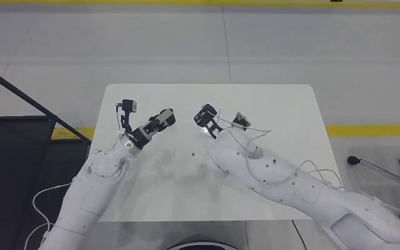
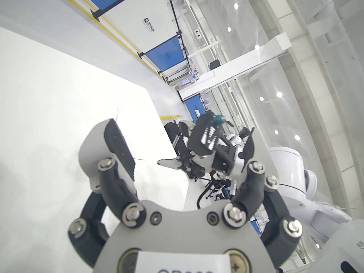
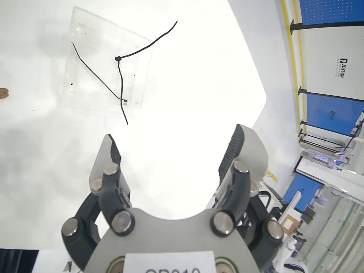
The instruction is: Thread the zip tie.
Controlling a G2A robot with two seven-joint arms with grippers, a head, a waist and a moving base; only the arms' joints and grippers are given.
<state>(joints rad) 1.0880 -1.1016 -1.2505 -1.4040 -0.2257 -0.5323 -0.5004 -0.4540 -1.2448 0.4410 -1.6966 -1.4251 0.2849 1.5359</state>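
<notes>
left fingers (image 2: 118, 143), right fingers (image 3: 231, 150): wide open, empty | 3 zip ties (image 3: 118, 58) on faint plate (image 3: 93, 41)

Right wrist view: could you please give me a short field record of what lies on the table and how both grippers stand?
table: white, rounded corner
clear plate: flat on the table
zip ties: black, lying across the clear plate, two ends past its edge; whether threaded cannot be told
right gripper: open, empty, apart from the clear plate
left gripper: open, empty
brown speck: on the table, beside the clear plate
</notes>
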